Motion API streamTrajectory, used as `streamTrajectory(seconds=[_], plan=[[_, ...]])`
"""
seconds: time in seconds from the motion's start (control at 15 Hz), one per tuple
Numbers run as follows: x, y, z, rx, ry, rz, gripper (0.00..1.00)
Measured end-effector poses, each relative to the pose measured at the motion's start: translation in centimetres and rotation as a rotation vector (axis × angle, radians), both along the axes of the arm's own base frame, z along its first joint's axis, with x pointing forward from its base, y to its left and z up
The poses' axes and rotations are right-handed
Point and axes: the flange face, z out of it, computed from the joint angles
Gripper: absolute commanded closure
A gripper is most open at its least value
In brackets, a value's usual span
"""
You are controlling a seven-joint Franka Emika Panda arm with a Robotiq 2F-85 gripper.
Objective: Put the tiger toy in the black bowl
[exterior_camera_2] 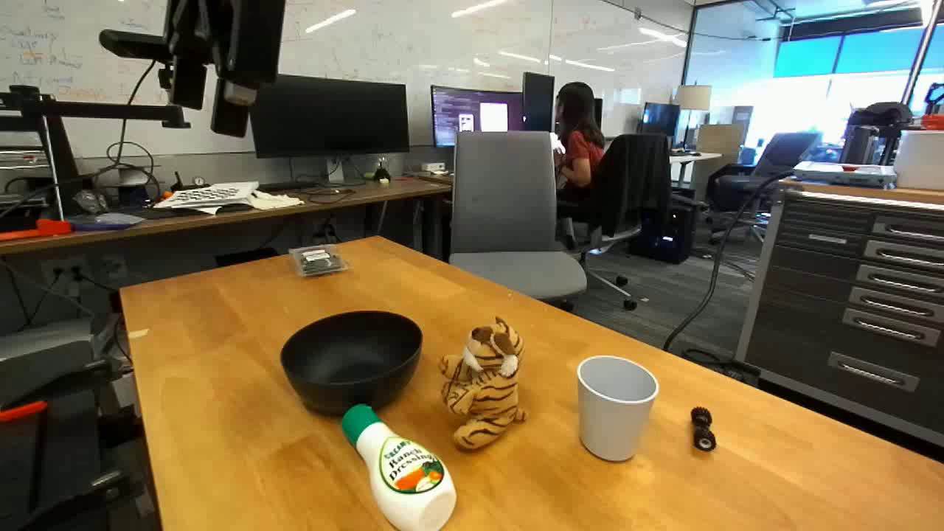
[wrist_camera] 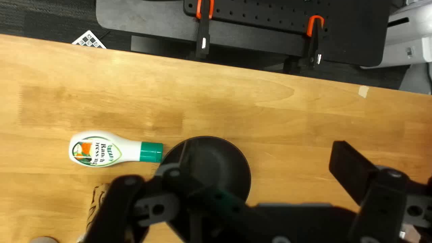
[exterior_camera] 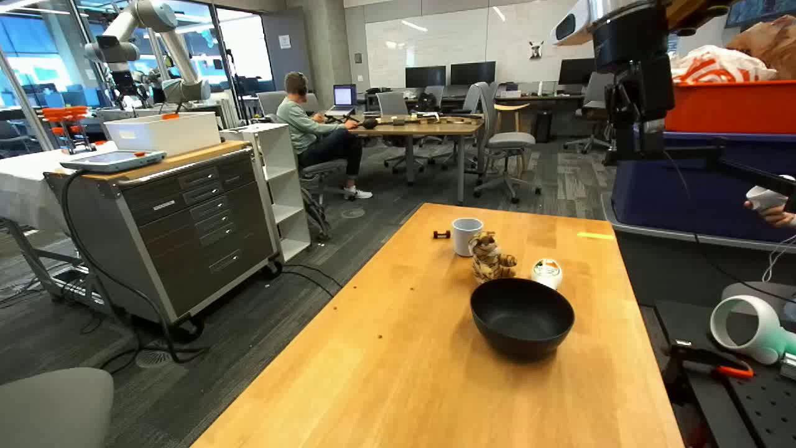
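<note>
Black bowl [exterior_camera_2: 352,360] inside table edge [wrist_camera: 256,77] | tiger toy [exterior_camera_2: 487,394] near | jaws spread

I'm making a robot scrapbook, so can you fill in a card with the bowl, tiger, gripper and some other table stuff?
Black bowl: standing upright on the table
Tiger toy: upright beside the bowl, not in it
Gripper: open, up above the table
Dressing bottle: lying down, green cap nearest the bowl
Cup: pale, standing upright
Dumbbell-shaped thing: small, dark, near the cup
Clear package: near a table edge
</note>
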Motion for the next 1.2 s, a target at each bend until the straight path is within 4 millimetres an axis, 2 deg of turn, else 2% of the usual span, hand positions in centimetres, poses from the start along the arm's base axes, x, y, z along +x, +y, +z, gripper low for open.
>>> streamTrajectory(seconds=[0.87, 1.2], plan=[[0.2, 0.0, 0.1, -0.005, -0.007, -0.003, 0.0], [2.5, 0.3, -0.7, -0.045, -0.092, -0.037, 0.0]])
